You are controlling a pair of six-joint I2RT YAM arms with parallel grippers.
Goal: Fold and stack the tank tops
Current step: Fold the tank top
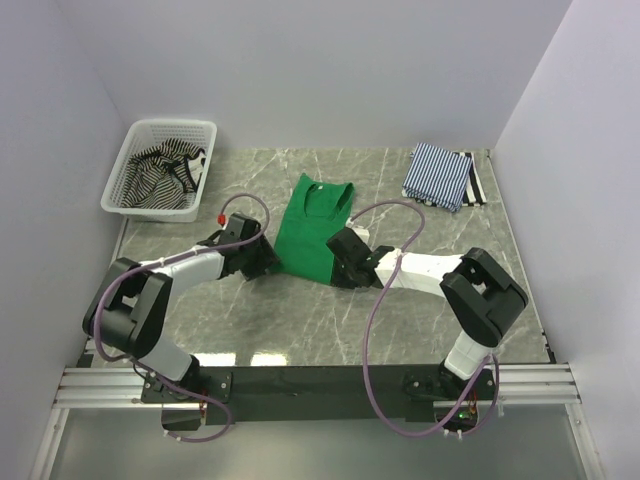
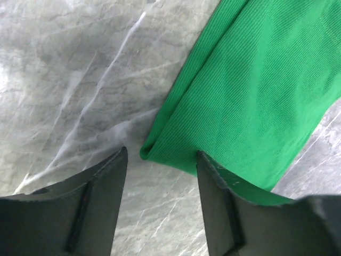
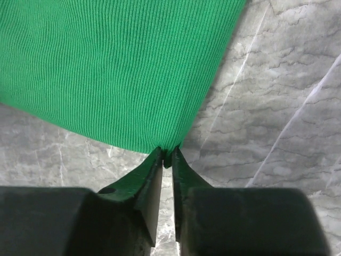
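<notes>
The right hand (image 3: 167, 154) pinches one hem corner of the green tank top (image 3: 106, 69); the left hand (image 2: 161, 154), apart, should close on the corner it straddles

Both arms (image 1: 185, 265) pair black joints with white shells. Behind each claw (image 2: 160, 160) trails a purple cable (image 1: 366, 340) (red-tipped on the left); fingers (image 2: 213, 202) are black wedges.
</notes>
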